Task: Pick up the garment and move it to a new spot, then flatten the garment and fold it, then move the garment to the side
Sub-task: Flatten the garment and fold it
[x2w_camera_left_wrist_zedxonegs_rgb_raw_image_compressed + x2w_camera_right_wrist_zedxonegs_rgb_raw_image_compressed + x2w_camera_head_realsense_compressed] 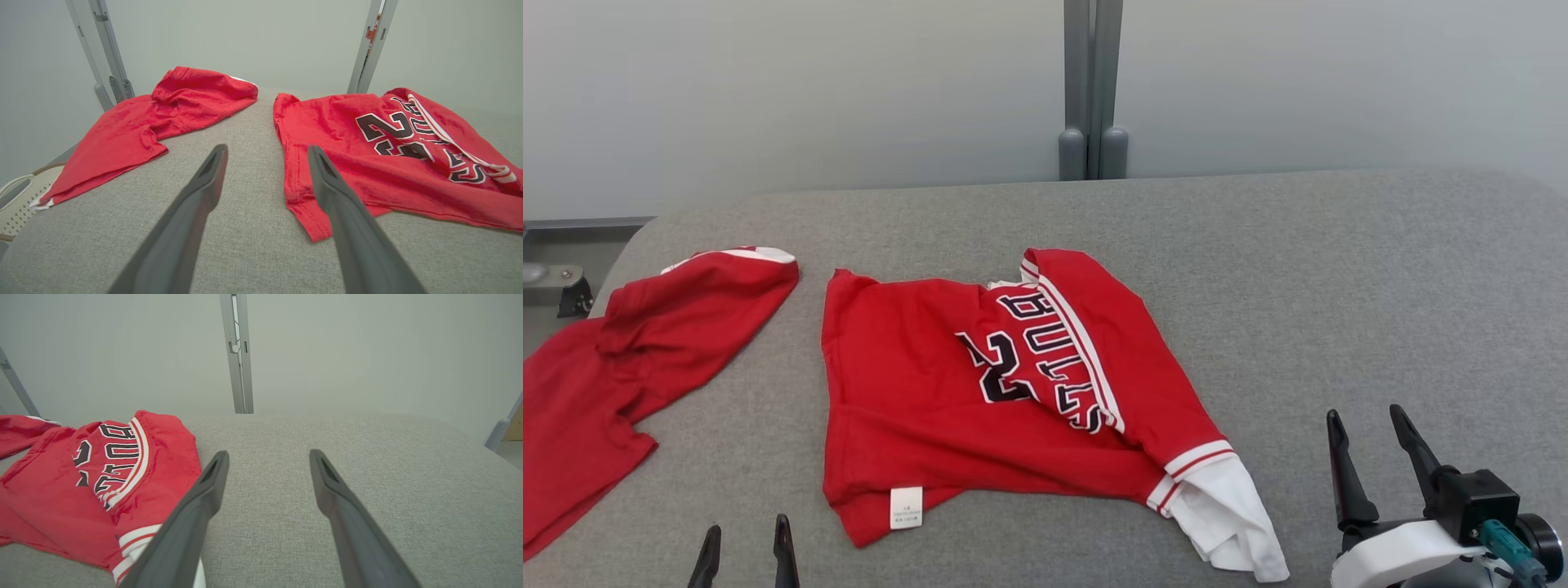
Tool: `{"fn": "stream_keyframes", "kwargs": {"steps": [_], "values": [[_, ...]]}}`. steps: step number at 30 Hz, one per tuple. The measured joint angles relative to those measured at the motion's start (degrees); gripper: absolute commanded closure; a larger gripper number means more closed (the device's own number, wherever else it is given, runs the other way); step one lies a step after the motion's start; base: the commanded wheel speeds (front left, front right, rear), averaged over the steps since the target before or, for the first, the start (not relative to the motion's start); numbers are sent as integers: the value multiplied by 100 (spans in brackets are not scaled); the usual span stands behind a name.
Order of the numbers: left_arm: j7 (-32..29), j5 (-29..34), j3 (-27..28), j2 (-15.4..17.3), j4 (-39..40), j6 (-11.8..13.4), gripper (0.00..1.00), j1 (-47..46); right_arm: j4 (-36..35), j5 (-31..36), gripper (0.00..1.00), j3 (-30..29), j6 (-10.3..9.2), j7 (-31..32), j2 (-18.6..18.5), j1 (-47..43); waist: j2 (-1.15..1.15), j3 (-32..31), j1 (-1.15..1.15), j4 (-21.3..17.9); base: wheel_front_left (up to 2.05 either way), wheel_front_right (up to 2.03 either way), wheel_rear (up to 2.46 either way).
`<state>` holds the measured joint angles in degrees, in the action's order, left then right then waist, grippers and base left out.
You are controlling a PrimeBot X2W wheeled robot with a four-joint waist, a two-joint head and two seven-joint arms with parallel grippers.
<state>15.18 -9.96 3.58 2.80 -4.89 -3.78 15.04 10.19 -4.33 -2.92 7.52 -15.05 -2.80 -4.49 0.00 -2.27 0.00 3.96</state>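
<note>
**Red basketball jersey (931, 408) rumpled mid-table, left gripper (747, 527) and right gripper (1365, 412) both spread and empty**

At the far left, a second crumpled red cloth garment with a white trimmed edge (629, 351) lies across the left corner of the grey fabric-covered table (1339, 286). It is apart from the jersey, with a strip of bare grey between them. In the left wrist view a pale perforated plastic object (16, 204) shows below that corner of the table.

The left gripper sits low at the near edge with its two dark fingers wide apart and nothing between them. In its wrist view (267, 149) the fingers point at the gap between the two garments, and the jersey's near hem corner lies just to the right of them.

The jersey lies in the middle of the table, partly folded over itself. Its black-and-white "BULLS" lettering and number face up beside a striped white band. A small white label (906, 507) shows at the near hem. A white sleeve end (1225, 514) trails from the near right corner.

Behind it, a grey metal post (1092, 90) stands at the table's far edge.

The right gripper stands just right of the white sleeve, clear of it, with its fingers parted and holding nothing. In its wrist view (269, 453) they point over bare grey fabric, and the jersey lies to their left.
</note>
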Motion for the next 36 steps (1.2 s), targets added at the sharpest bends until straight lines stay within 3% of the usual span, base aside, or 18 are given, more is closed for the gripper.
{"fn": "stream_keyframes", "kwargs": {"steps": [4, 7, 15, 23, 36], "values": [[-1, -35, -57, 2, -445, 0, 0, -12, 204, 45, 0, 194, 0, 0, -8, 15, 0, 10, 0, -12, 0, 0, 0], [-66, 63, -254, 0, -1055, -26, 0, -48, 653, 235, 0, 716, 0, 81, -8, 50, 0, -5, 0, -27, 0, 0, 0], [-1168, 0, -539, 19, -1031, -83, 0, -277, 747, 454, 0, 1614, 1, 2031, -310, 113, 0, 31, 0, -63, 0, 0, 0], [-1798, -163, -664, 27, -589, -120, 0, -354, 160, 434, 0, 1551, 0, 2999, -435, -121, 0, 235, 0, -65, 0, 0, 0], [-1918, -290, -713, 189, -713, -159, 0, -1017, -254, 533, 0, 1385, 0, 3175, -328, -101, 0, 667, 0, -107, 0, 0, 0]]}}
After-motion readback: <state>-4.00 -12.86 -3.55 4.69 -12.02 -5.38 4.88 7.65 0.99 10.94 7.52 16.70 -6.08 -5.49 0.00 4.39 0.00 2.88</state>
